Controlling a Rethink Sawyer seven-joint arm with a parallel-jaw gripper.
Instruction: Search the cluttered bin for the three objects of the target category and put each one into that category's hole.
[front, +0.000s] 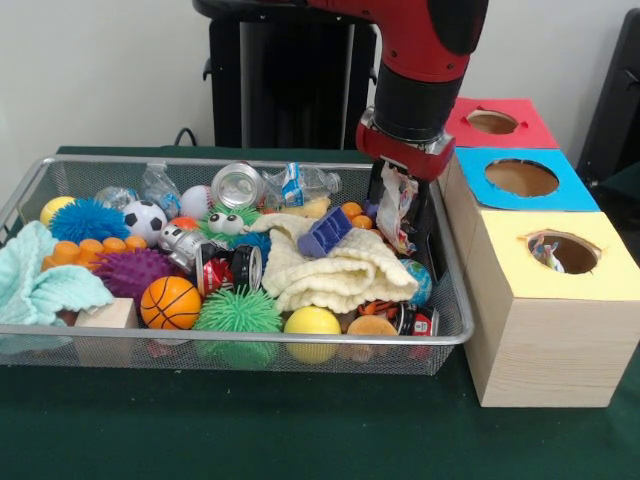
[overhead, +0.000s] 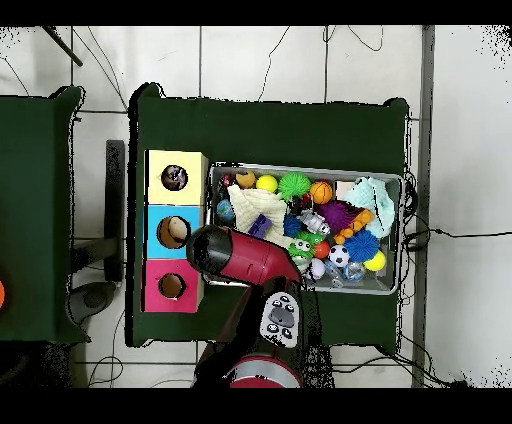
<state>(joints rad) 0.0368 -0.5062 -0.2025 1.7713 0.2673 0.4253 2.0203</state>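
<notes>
The wire mesh bin (front: 250, 336) is full of toys. My gripper (front: 403, 228) hangs over its right end, shut on a thin white fabric piece with coloured spots (front: 392, 205) that dangles between the black fingers, just above the clutter. To the right stands the yellow-topped wooden box, and another spotted piece (front: 545, 252) shows inside its round hole (front: 566, 254). In the overhead view the arm covers the gripper; the bin (overhead: 300, 168) and the yellow box's hole (overhead: 175, 178) show there. No third spotted piece shows.
A cream knitted cloth (front: 340, 270) with a blue block (front: 324, 232) on it lies beside the gripper. A mint-green towel (front: 40, 285) lies at the bin's left end. Balls, cans and bottles fill the rest. Blue-topped (front: 520, 178) and red-topped (front: 492, 122) boxes stand behind the yellow one.
</notes>
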